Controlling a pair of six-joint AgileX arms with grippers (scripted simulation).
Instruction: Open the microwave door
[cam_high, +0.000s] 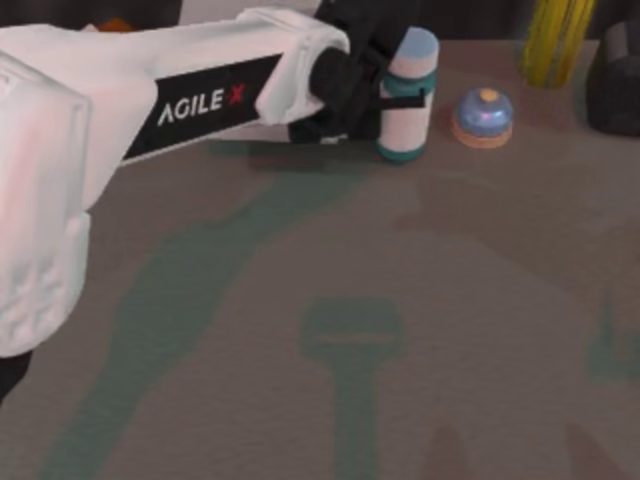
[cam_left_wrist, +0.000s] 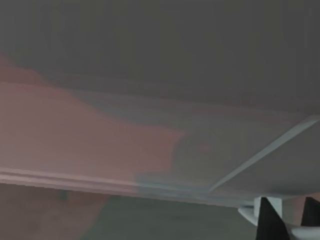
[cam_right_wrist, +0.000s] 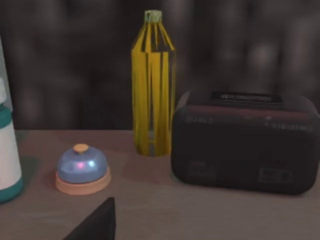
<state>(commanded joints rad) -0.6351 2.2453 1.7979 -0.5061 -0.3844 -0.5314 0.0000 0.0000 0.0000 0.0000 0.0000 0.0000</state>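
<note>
White left hand (cam_high: 350, 85) beside capped white-teal bottle (cam_high: 408, 95), contents hidden

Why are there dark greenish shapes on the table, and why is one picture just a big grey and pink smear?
Top view: the greenish shapes on the table are shadows. Left wrist view: the camera sits very near a grey and pinkish surface, so only flat colour shows, with the left claw at the edge. Right wrist view: dim; the bell catches a small glint.

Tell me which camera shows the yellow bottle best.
Right wrist view: the yellow bottle stands whole, upright beside the dark box. The top view cuts it off at the upper edge; the left wrist view misses it.
</note>
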